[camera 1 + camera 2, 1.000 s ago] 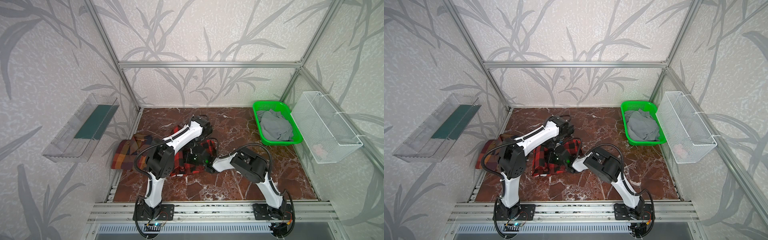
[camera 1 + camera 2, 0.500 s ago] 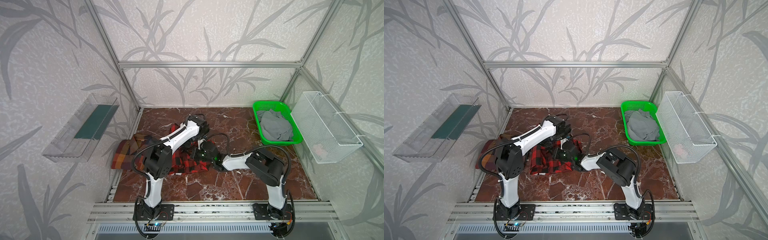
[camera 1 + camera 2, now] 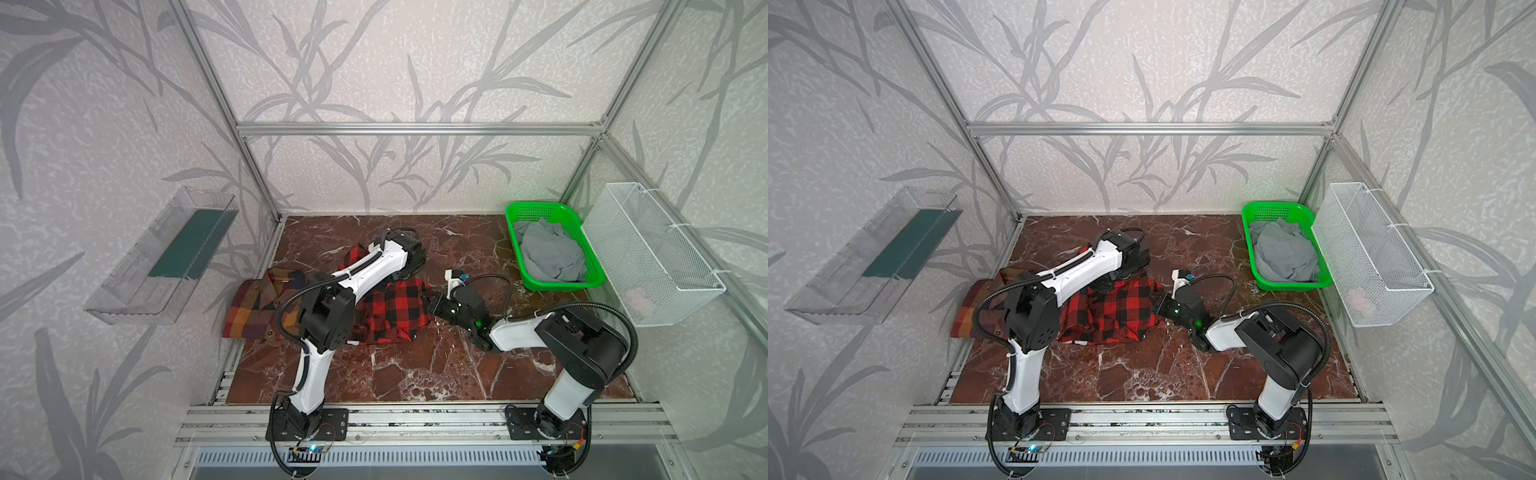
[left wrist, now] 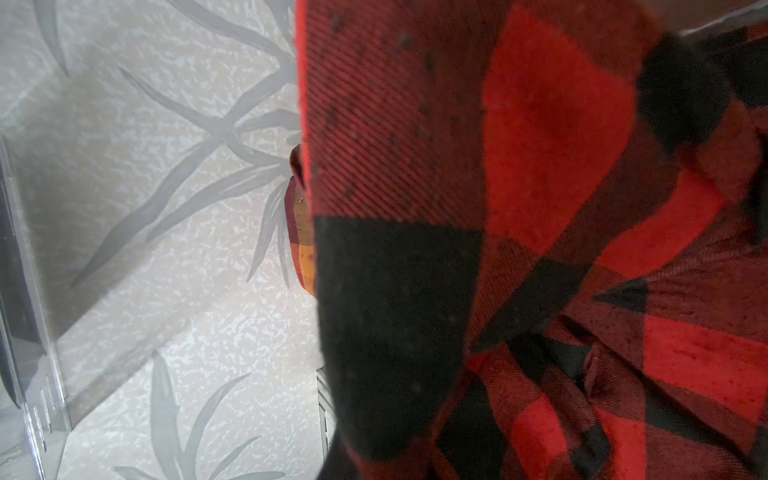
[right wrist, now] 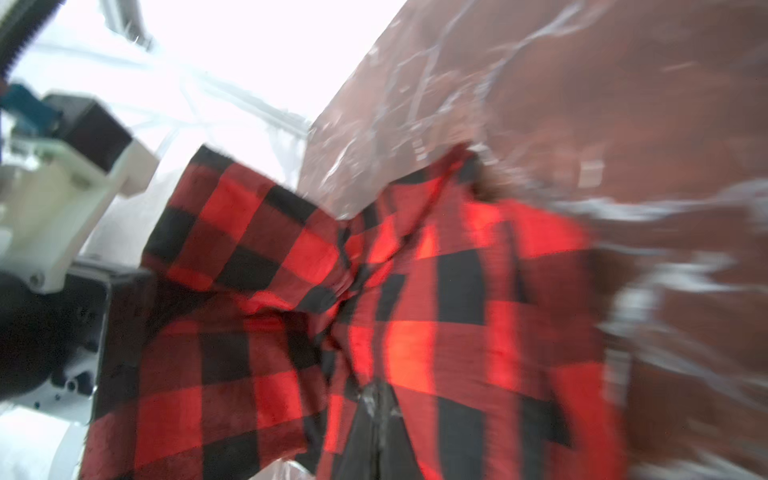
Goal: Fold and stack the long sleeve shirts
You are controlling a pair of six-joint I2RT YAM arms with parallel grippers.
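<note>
— What do the containers hold?

— The green basket (image 3: 536, 210) at the table's far right corner holds a crumpled grey cloth (image 3: 548, 253). The white wire basket (image 3: 648, 245) on the right wall has something pale pink in it, too small to name. The clear tray (image 3: 137, 286) on the left wall carries a dark green strip (image 3: 189, 245).

— And the right gripper?

— The right gripper (image 3: 430, 300) is pressed together, pinching the right edge of the red-and-black shirt (image 3: 390, 307). The blurred right wrist view shows its dark fingers (image 5: 376, 409) closed with check cloth between them.

— The left?

— The left gripper (image 3: 405, 270) sits over the shirt's far side, clamped on a lifted fold. Its fingers are hidden, and the cloth hangs right across the left wrist view.

— Where do the shirts lie?

— The red-and-black one is rumpled mid-table on the marble table (image 3: 415, 374), between the arms. The plaid shirt (image 3: 253, 303) lies flat at the table's left edge, just beside it; the left arm hides where they meet.
</note>
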